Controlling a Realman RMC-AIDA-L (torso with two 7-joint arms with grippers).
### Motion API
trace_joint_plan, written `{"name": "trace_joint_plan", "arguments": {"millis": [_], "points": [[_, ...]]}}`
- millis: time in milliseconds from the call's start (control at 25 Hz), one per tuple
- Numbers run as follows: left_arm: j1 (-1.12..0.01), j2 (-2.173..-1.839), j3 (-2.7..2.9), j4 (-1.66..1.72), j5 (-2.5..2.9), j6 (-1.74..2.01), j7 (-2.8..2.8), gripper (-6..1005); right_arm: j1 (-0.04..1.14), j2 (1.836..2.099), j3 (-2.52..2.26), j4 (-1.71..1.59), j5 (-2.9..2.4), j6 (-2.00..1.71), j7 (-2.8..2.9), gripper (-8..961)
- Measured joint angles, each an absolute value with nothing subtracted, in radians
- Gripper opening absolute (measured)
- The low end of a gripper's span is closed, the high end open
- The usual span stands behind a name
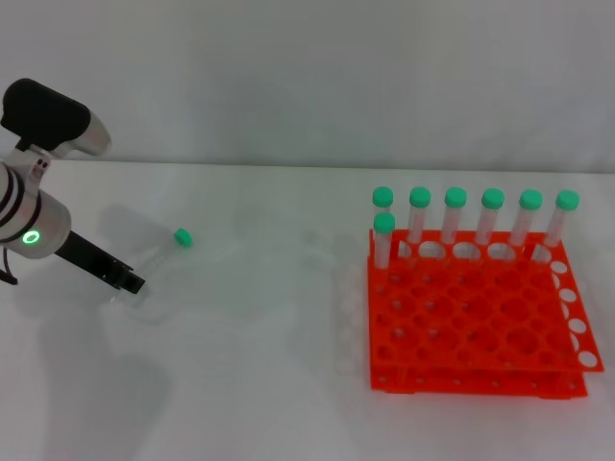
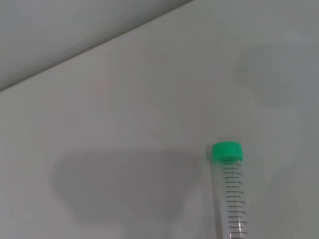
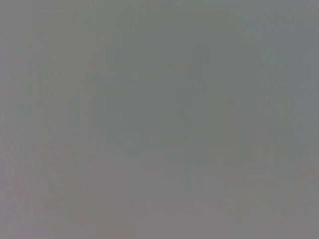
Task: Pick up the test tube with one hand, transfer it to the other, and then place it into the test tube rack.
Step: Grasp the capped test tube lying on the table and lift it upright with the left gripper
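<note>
At the left edge of the head view, the left end effector (image 1: 128, 281) reaches the tapered end of the test tube (image 1: 161, 257), lying on the white worktop (image 1: 259, 384); its grip cannot be told. At right stands the test tube rack (image 1: 480, 317), seven capped tubes (image 1: 492, 226) in it.

Test tube and rack on the table.
We see the green-capped test tube (image 1: 163, 252) lying flat, well left of the orange-red test tube rack (image 1: 480, 327).
</note>
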State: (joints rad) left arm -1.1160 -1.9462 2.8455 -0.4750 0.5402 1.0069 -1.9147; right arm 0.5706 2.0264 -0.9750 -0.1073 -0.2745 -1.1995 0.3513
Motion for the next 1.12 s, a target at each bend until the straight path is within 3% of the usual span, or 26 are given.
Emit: {"name": "trace_joint_plan", "arguments": {"millis": [680,1120], "points": [[-1.116,-1.956,2.845,-0.459,0.567,0.962,-1.909,215,0.567,2.028,-0.980,-0.106,-0.275,-1.204,0.360,835],[-1.160,-1.982,2.845,-0.459,0.380,0.802,-1.809,185,0.565,2.028,-0.980,-0.107,-0.275,-1.213,0.361,833]]}}
